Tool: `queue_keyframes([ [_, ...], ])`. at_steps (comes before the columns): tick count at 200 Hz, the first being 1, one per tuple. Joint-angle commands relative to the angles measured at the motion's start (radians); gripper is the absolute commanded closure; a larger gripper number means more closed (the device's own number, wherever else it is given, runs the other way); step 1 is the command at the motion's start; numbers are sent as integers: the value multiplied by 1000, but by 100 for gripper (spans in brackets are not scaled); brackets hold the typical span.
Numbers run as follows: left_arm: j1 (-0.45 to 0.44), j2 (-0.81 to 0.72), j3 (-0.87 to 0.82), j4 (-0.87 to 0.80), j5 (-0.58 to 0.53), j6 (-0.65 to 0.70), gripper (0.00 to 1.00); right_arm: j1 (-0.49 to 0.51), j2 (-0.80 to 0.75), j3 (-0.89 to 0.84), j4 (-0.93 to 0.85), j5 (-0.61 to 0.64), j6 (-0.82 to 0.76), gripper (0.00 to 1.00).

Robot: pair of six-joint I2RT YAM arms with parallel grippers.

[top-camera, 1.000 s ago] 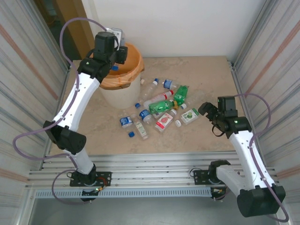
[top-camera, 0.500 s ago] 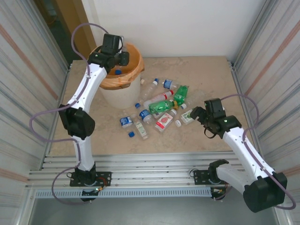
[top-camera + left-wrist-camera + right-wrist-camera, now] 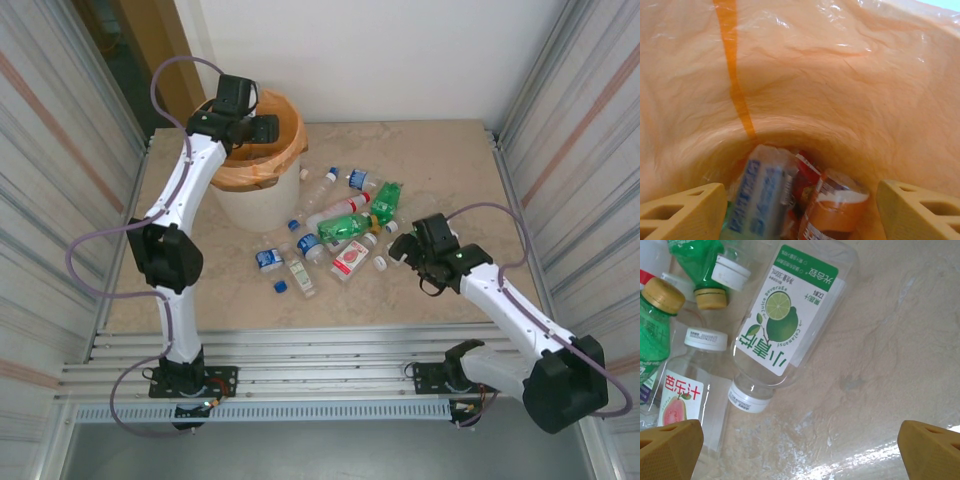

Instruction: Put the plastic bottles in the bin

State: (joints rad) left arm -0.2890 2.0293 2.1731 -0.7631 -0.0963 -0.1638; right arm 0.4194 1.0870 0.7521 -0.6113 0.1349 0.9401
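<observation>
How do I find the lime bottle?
Start at the white bin. Bottles lie scattered to its right; the lime bottle is at their right edge, under the right gripper. Only its label shows a green lime slice.

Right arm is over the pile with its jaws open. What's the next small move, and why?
Probably lower the right gripper onto the clear plastic bottle with the green lime label, then close. Its jaws stand wide open, and that bottle lies flat on the beige table just ahead of them, uncovered, with bare table on one side.
</observation>
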Motion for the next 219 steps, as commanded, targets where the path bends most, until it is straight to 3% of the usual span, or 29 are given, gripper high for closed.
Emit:
queue_keyframes([
  [1,3,-69,29,-15,16,-17,19,14,23,-5,22,24,44,2],
  [60,-5,-240,-85,47,41,-31,12,15,122,36,33,29,46,2],
  [110,-77,-437,-283,152,8,-22,1,15,244,100,68,32,34,2],
  [166,-197,-691,-576,279,-55,-22,1,14,389,165,106,57,26,2],
  [219,-220,-853,-770,335,-42,-74,1,-1,533,233,120,89,22,2],
])
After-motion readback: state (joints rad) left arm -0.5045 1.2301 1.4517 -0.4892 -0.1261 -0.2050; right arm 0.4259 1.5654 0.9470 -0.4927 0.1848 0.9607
